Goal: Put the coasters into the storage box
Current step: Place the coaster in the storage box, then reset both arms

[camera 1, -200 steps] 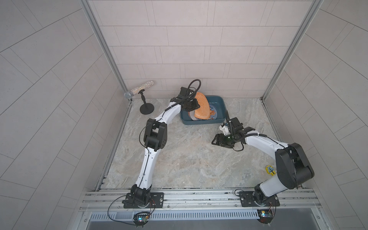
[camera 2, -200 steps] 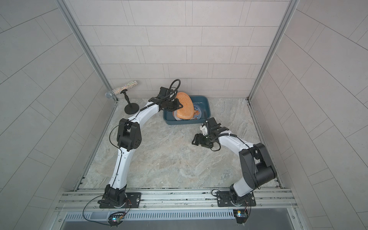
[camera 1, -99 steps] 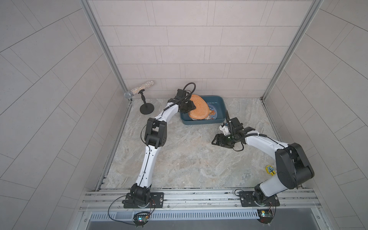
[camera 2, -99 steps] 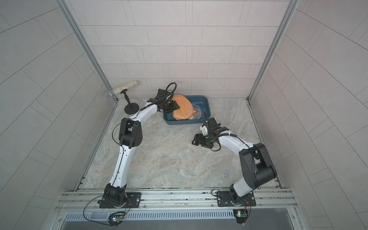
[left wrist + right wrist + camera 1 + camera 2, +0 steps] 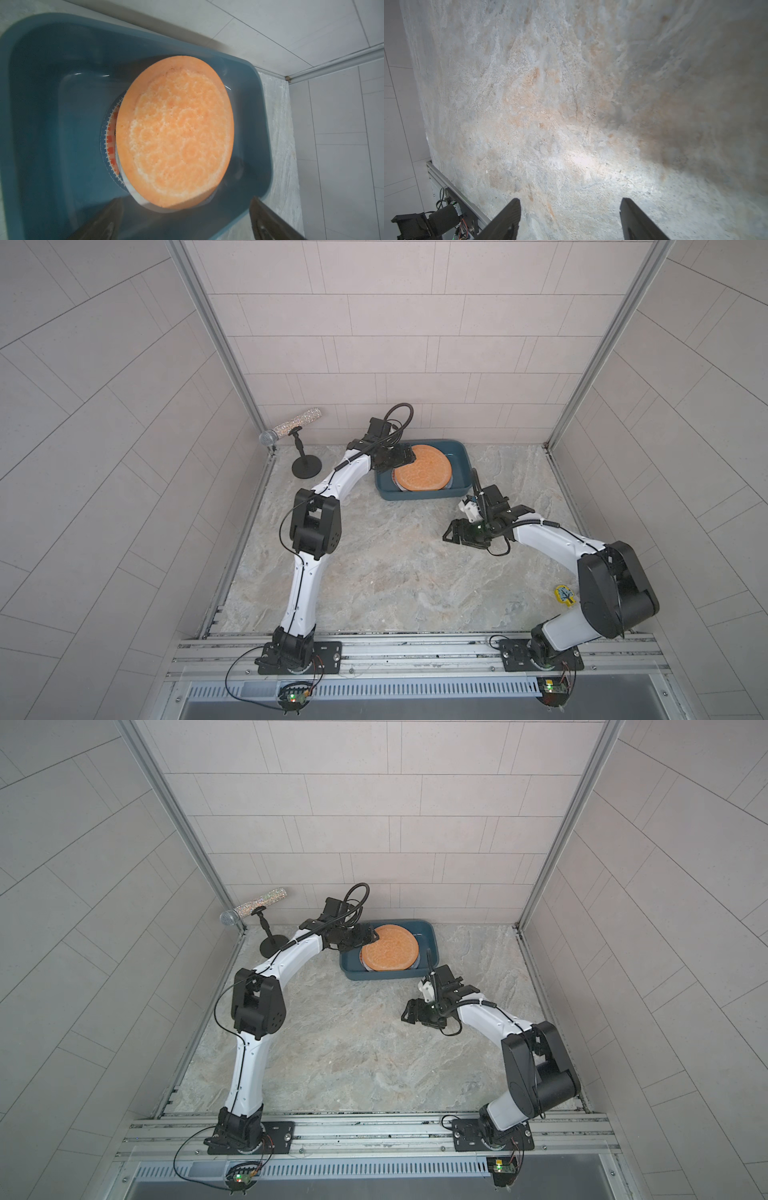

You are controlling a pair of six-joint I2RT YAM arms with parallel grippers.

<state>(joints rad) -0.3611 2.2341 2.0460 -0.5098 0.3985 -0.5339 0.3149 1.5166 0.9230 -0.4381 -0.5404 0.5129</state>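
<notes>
The dark teal storage box [image 5: 460, 456] [image 5: 430, 936] [image 5: 41, 104] stands at the back of the table by the wall. Inside it lies a stack of coasters, topped by a plain textured orange coaster [image 5: 422, 467] [image 5: 389, 947] [image 5: 176, 133]; a blue-and-red patterned coaster [image 5: 110, 143] peeks out beneath. My left gripper [image 5: 405, 455] [image 5: 368, 937] [image 5: 187, 202] hovers open at the box's left end, its jaws wide apart and holding nothing. My right gripper [image 5: 451, 533] [image 5: 409, 1013] [image 5: 570, 204] is open and empty over bare table, in front of the box's right corner.
A sparkly microphone [image 5: 291, 431] on a black round stand base [image 5: 306, 467] sits at the back left corner. A small yellow sticker [image 5: 564, 595] lies on the table at the right, near my right arm's base. Walls close in the table on three sides.
My left gripper opened and let go of the orange coaster, which dropped from tilted upright to flat on the stack in the box. The right arm stayed put.
</notes>
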